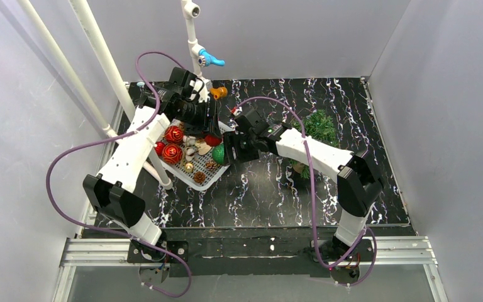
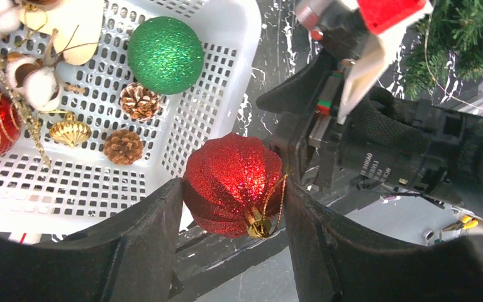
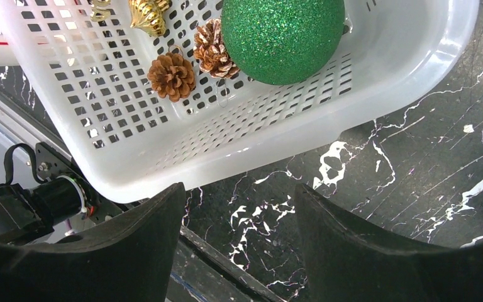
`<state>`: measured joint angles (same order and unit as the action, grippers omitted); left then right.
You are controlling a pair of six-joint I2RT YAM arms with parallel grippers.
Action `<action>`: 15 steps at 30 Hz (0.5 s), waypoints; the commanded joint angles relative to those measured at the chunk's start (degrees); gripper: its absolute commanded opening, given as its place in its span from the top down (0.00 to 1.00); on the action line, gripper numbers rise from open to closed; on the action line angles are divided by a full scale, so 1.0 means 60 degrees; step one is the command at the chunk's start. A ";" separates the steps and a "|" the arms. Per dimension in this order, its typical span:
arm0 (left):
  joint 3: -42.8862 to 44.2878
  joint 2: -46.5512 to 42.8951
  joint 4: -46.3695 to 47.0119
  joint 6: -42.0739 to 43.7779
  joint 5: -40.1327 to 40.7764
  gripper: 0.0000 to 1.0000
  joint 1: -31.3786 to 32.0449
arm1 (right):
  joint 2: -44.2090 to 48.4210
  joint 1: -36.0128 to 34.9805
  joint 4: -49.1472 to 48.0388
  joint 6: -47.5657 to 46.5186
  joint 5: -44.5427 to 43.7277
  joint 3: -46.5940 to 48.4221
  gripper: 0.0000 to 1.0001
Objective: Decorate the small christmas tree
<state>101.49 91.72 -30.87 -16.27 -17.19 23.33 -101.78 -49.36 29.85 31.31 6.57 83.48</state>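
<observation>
Left gripper [image 2: 233, 192] clenched on red ball [image 2: 226, 176], just off basket [image 2: 246, 25] rim. Right gripper [image 3: 239, 198] released, empty, over table [image 3: 415, 157] beside basket; green ball [image 3: 283, 34] just ahead inside. Tree [image 1: 319, 126] behind right gripper, beside its forearm, well apart from left gripper

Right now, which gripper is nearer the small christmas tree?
Right. The right gripper, fingers open, hangs beside the white basket, between the small christmas tree and the left gripper, which holds a red glitter ornament farther off.

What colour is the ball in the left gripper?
Red glitter ball, gold cap; left wrist view.
</observation>
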 commanded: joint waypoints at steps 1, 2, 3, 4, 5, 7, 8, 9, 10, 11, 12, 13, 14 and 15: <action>-0.0128 -0.0013 -0.0726 -0.0435 0.0556 0.59 -0.0267 | 0.0135 -0.0093 -0.0314 -0.0017 -0.0158 0.0179 0.27; -0.0150 -0.0015 -0.0721 -0.0496 0.0729 0.59 -0.0313 | 0.0130 -0.0097 -0.0290 0.0011 -0.0220 0.0192 0.27; -0.0175 -0.0019 -0.0715 -0.0564 0.0837 0.59 -0.0345 | 0.0130 -0.0093 -0.0284 0.0048 -0.0293 0.0193 0.27; -0.0191 -0.0034 -0.0683 -0.0640 0.0899 0.59 -0.0377 | 0.0122 -0.0093 -0.0283 0.0105 -0.0365 0.0193 0.27; -0.0236 -0.0028 -0.0637 -0.0697 0.0915 0.59 -0.0397 | 0.0107 -0.0093 -0.0286 0.0188 -0.0439 0.0205 0.27; -0.0268 -0.0044 -0.0560 -0.0785 0.0958 0.59 -0.0407 | 0.0065 -0.0093 -0.0355 0.0380 -0.0592 0.0231 0.27; -0.0305 -0.0075 -0.0501 -0.0799 0.0981 0.59 -0.0419 | 0.0030 -0.0093 -0.0392 0.0464 -0.0644 0.0278 0.27; -0.0350 -0.0089 -0.0435 -0.0823 0.1000 0.59 -0.0430 | -0.0063 -0.0093 -0.0407 0.0624 -0.0764 0.0361 0.27; -0.0379 -0.0125 -0.0395 -0.0832 0.1017 0.59 -0.0444 | -0.0164 -0.0093 -0.0392 0.0725 -0.0852 0.0450 0.27; -0.0401 -0.0139 -0.0359 -0.0833 0.1040 0.58 -0.0453 | -0.0273 -0.0093 -0.0369 0.0793 -0.0943 0.0551 0.27; -0.0406 -0.0153 -0.0349 -0.0833 0.1040 0.58 -0.0460 | -0.0446 -0.0093 -0.0308 0.0852 -0.0973 0.0688 0.27; -0.0407 -0.0170 -0.0348 -0.0826 0.1035 0.58 -0.0468 | -0.0620 -0.0093 -0.0214 0.0915 -0.0992 0.0853 0.27; -0.0419 -0.0177 -0.0348 -0.0806 0.1041 0.58 -0.0480 | -0.0817 -0.0093 -0.0087 0.0928 -0.0962 0.1061 0.27; -0.0432 -0.0207 -0.0348 -0.0771 0.1048 0.58 -0.0502 | -0.1007 -0.0093 0.0070 0.0946 -0.0974 0.1283 0.26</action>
<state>99.79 91.77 -29.91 -20.69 -11.46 20.84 -104.05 -49.63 29.85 34.85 2.50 85.80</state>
